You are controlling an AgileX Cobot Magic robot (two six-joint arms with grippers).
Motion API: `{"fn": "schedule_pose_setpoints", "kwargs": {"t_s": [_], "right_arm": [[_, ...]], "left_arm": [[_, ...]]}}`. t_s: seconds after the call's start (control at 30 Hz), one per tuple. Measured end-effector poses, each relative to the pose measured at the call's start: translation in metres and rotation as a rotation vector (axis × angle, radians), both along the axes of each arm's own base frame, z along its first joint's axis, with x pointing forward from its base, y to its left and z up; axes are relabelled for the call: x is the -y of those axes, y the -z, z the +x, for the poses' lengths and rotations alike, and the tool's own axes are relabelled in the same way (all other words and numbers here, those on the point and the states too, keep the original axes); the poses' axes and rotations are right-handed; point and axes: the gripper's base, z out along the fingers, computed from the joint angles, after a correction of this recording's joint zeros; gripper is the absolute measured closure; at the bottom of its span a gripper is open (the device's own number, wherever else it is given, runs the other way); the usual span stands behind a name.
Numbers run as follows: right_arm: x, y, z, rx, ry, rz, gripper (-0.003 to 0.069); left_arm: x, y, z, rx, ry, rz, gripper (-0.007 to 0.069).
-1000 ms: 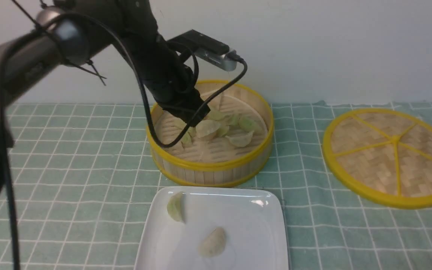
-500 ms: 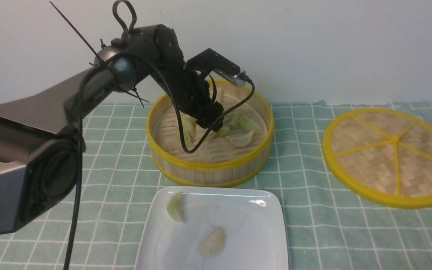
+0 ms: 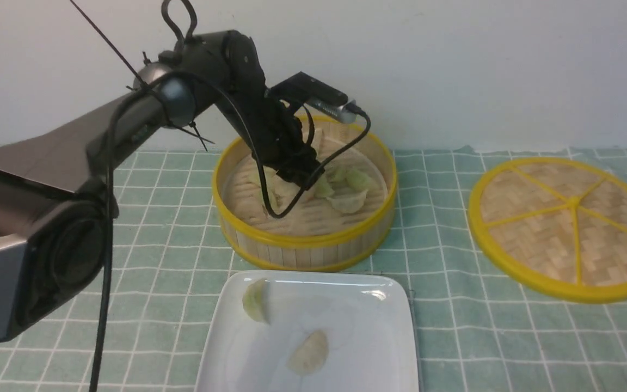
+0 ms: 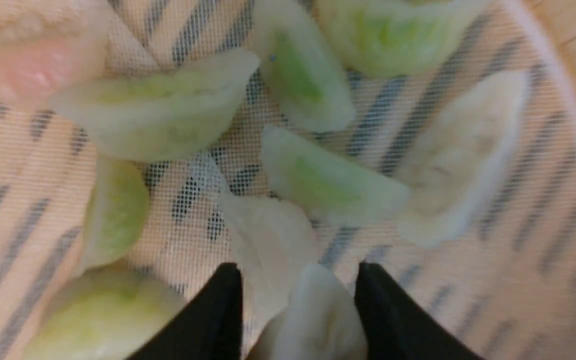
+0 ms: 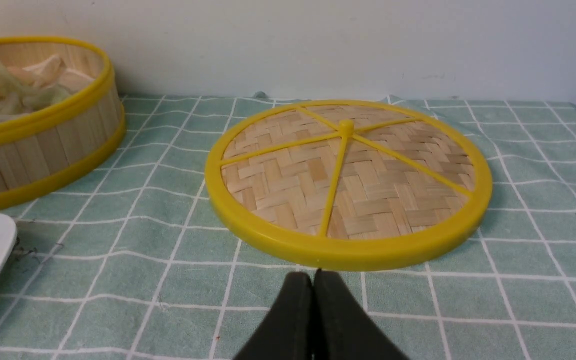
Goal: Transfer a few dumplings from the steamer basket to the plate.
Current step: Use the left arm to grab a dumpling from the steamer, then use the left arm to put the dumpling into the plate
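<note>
The left arm has moved in over the basket (image 3: pixel 302 239), and its jaws (image 4: pixel 299 280) are now clamped on a pale dumpling (image 4: pixel 320 315), likely the third transfer. The right jaws (image 5: pixel 318 275) are together. Two dumplings lie on the plate (image 3: pixel 368 337); at least eight others show in the basket. There is one basket, one plate and one lid (image 3: pixel 526 234).

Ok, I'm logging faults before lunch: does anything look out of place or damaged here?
Nothing looks spilled or damaged. The cloth ripples slightly beside the plate, perhaps just a crease; the basket and lid both lie flat.
</note>
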Motion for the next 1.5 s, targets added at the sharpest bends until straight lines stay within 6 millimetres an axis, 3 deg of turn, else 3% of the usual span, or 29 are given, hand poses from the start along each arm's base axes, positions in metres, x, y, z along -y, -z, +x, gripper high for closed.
{"fn": "schedule_pose_setpoints", "kwargs": {"t_s": [0.27,0.43,0.53,0.67,0.7,0.8,0.83,1.03,1.17,1.2,1.27,1.37,1.4,1.43,1.5], "right_arm": [[0.000,0.000,0.000,0.000,0.000,0.000,0.0673],[0.000,0.000,0.000,0.000,0.000,0.000,0.0673],[0.000,0.000,0.000,0.000,0.000,0.000,0.0673],[0.000,0.000,0.000,0.000,0.000,0.000,0.0673],[0.000,0.000,0.000,0.001,0.000,0.000,0.0673],[0.000,0.000,0.000,0.001,0.000,0.000,0.0673],[0.000,0.000,0.000,0.001,0.000,0.000,0.0673],[0.000,0.000,0.000,0.001,0.000,0.000,0.0673],[0.000,0.000,0.000,0.001,0.000,0.000,0.0673],[0.000,0.000,0.000,0.001,0.000,0.000,0.0673],[0.000,0.000,0.000,0.001,0.000,0.000,0.0673],[0.000,0.000,0.000,0.001,0.000,0.000,0.0673],[0.000,0.000,0.000,0.001,0.000,0.000,0.0673],[0.000,0.000,0.000,0.001,0.000,0.000,0.0673],[0.000,0.000,0.000,0.001,0.000,0.000,0.0673]], "left_arm": [[-0.010,-0.071,-0.033,-0.019,0.002,-0.020,0.0365],[-0.019,-0.098,-0.067,-0.058,-0.082,-0.053,0.0365],[-0.022,-0.089,-0.097,-0.140,-0.080,-0.028,0.0365],[-0.014,-0.045,-0.134,-0.319,-0.046,0.043,0.0366],[-0.010,-0.024,-0.145,-0.391,-0.037,0.076,0.0366],[-0.005,0.000,-0.156,-0.459,-0.029,0.114,0.0366],[0.000,0.017,-0.160,-0.484,-0.026,0.134,0.0366],[0.008,0.044,-0.155,-0.483,-0.056,0.140,0.0356],[0.009,0.043,-0.153,-0.475,-0.071,0.132,0.0266],[0.010,0.041,-0.151,-0.467,-0.071,0.127,0.0210],[0.013,0.026,-0.142,-0.417,-0.073,0.117,0.0142],[0.015,0.007,-0.131,-0.357,-0.090,0.120,0.0120],[0.015,-0.014,-0.119,-0.284,-0.131,0.136,0.0141],[0.014,-0.017,-0.118,-0.274,-0.135,0.138,0.0146],[0.006,-0.049,-0.099,-0.150,-0.245,0.138,0.0261]]}}
